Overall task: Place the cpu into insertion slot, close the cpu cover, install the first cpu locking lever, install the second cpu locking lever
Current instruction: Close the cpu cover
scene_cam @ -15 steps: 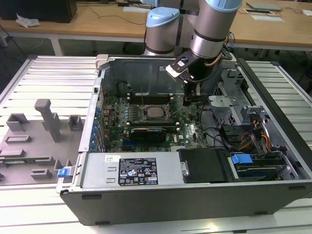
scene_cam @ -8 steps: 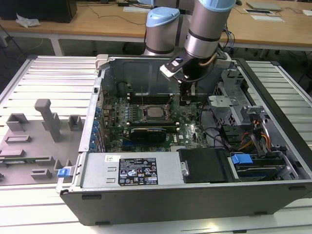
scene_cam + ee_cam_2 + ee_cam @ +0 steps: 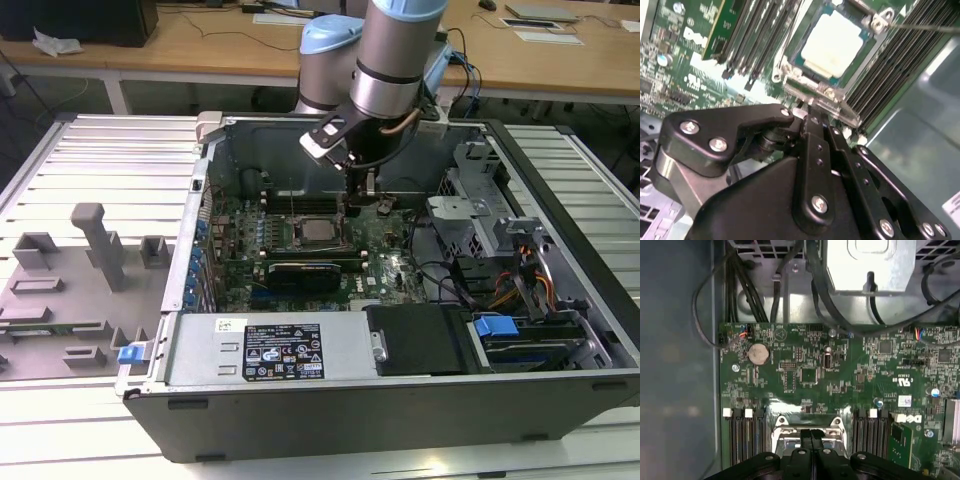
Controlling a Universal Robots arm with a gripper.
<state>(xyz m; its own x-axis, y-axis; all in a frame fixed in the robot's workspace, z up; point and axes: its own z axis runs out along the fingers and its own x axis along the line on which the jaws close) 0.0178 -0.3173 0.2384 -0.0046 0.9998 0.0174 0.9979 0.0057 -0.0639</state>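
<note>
Plainly, we are deep in the open computer case [image 3: 420, 420] on the bench [image 3: 100, 150], over the green motherboard [image 3: 805, 370]. Our claw [image 3: 811, 435] has its fingers pressed together, gripping nothing, with its tips at the tab edge of the cpu cover [image 3: 826, 99]. That cover stands up, swung open, beside the cpu [image 3: 832, 44], which sits in the insertion slot [image 3: 295, 235]. We judge closing the cover to be the step in hand: push squarely on the tab, bring the frame down level, and stay off the memory slots [image 3: 755, 35] beside it.
</note>
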